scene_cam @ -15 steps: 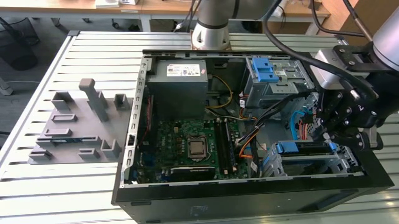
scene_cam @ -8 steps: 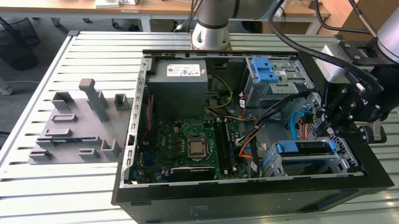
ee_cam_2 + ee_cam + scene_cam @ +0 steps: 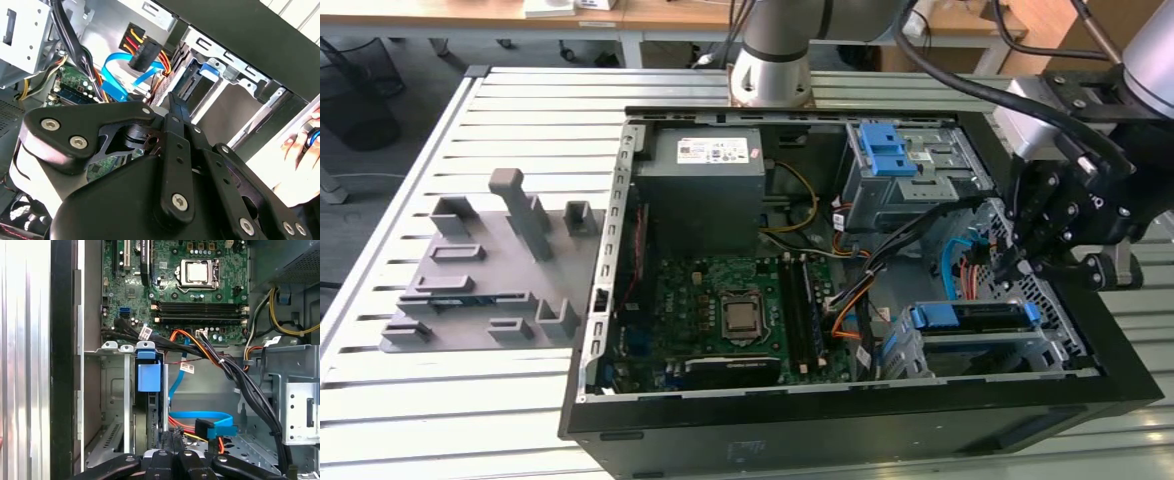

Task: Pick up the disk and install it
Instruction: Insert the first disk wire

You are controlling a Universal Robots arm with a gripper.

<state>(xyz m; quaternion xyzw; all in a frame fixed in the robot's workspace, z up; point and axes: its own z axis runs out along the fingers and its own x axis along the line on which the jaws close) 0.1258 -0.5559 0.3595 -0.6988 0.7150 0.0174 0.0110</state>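
First wrist view: gripper [image 3: 171,437] fingers are pressed together with nothing between them. The tips sit just beside one end of the disk [image 3: 150,412]; can't tell if they touch. The disk stands edge-on in the drive bay [image 3: 112,390], its blue bracket tab at the bay mouth, with the blue flat cable [image 3: 200,416] lying near the tips. The exterior view gives the layout: the disk [image 3: 970,318] sits in the bay at the near corner of the open PC case [image 3: 854,425], on the exterior view's right, and the gripper hangs over the case wall just beyond it. Same view: grey cage with 2 blue latches [image 3: 891,158] far right in the case, grey box with white sticker [image 3: 704,175] far left in it, motherboard [image 3: 720,300] nearer than that box, grey fixture [image 3: 480,270] on the slatted table [image 3: 400,410] to the exterior view's left of the case. The second wrist view adds the black finger linkage close up, a black connector with red and yellow wires [image 3: 142,54] beyond the tips, and a person's hand [image 3: 299,142] past the case's black wall.
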